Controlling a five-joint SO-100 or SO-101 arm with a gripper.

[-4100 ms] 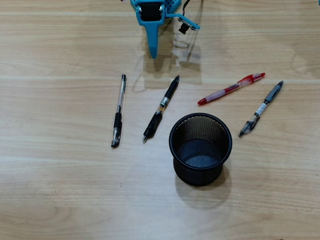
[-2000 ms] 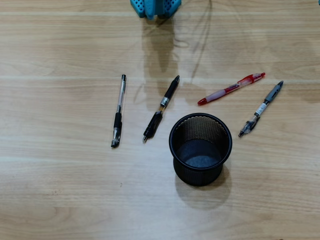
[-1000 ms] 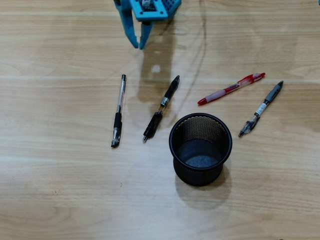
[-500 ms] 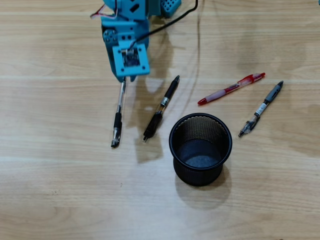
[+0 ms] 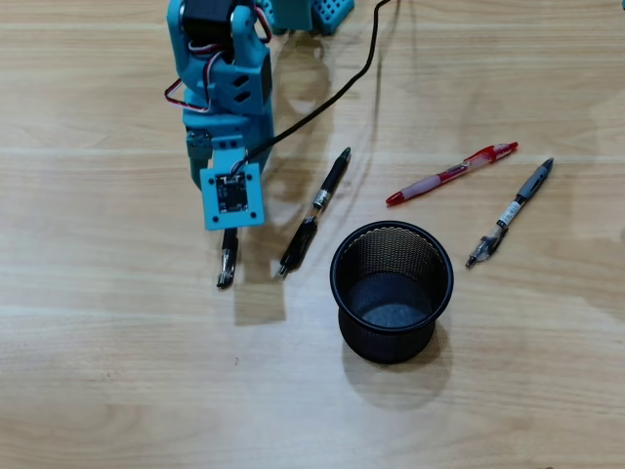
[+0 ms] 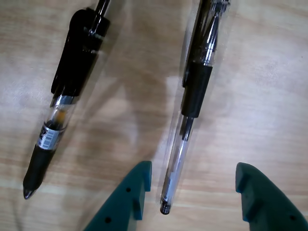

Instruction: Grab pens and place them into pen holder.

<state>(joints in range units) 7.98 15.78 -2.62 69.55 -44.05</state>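
Note:
In the wrist view my gripper [image 6: 192, 175] is open over the clear-and-black pen [image 6: 191, 103]; the pen's clear end lies between the two teal fingertips, close to the left one [image 6: 137, 185]. The black pen [image 6: 65, 96] lies to the left. In the overhead view the arm [image 5: 223, 107] covers most of the clear-and-black pen, and only its black tip [image 5: 227, 264] shows. The black pen [image 5: 314, 210] lies beside it. The black mesh pen holder [image 5: 392, 290] stands to the right, empty. Beyond it lie the red-and-translucent pen [image 5: 451, 173] and the grey pen [image 5: 510, 211].
Everything rests on a wooden table [image 5: 117, 371]. A black cable [image 5: 361, 68] runs from the arm toward the top edge. The arm's teal base [image 5: 312, 12] sits at the top middle.
The arm has reached down and forward from the top edge until its gripper is over the clear-and-black pen, covering most of it. The pens and the holder have not moved.

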